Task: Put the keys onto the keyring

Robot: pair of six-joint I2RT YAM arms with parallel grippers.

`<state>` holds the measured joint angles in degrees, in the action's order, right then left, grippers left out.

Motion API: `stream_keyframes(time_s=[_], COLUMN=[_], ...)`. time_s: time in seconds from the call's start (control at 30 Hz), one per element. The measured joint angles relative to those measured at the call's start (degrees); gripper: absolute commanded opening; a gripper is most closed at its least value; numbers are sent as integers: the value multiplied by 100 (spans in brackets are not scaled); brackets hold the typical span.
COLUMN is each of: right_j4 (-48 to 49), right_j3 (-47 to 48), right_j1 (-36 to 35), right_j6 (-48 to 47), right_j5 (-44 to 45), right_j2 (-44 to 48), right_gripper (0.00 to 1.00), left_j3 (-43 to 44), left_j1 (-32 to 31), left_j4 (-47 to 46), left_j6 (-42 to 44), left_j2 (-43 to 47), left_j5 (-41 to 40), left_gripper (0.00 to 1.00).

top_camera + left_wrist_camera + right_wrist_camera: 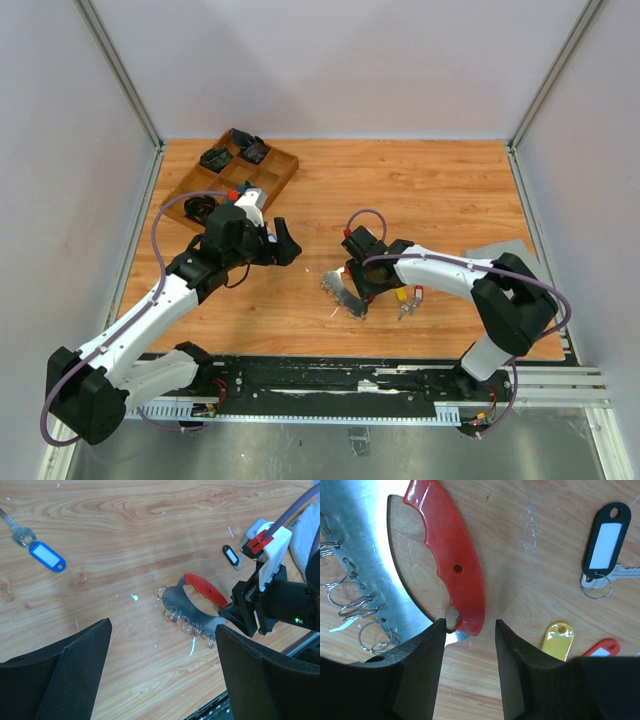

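step: securing keyring [451, 555]. right gripper [469, 630] astride its red end, jaws apart, unclamped; left gripper [164, 627] wide apart, empty. next, judged: clamp keyring, fetch 1 key [559, 639].

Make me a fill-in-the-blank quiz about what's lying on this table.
1. The keyring has a curved grip coloured ____.
2. The key lying far from it in the left wrist view has a ____ tag.
3. The tray at the table's far left is made of ____.
4. On the left gripper, the jaws stand ____.
Missing words: red; blue; wood; open.
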<state>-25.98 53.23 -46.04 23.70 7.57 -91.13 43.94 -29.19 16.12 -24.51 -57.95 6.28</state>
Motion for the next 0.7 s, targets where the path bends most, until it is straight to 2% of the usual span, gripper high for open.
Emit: stream_keyframes(time_s=[0.33,0.47,0.7], right_j4=[-98,-105,-39], right_j3=[315,354,306], right_j1=[2,7,57], right_j6=[-551,-649,-658], right_j5=[-4,-160,-407], right_j2=[-439,-492,-492], right_gripper=[44,41,37], left_j3=[-46,-61,-61], left_j1=[0,0,74], left_j4=[79,85,162], left_j6=[2,4,-20], left_j2=[83,92,203], left_j5=[-50,-72,-378], left_gripper=[90,99,100])
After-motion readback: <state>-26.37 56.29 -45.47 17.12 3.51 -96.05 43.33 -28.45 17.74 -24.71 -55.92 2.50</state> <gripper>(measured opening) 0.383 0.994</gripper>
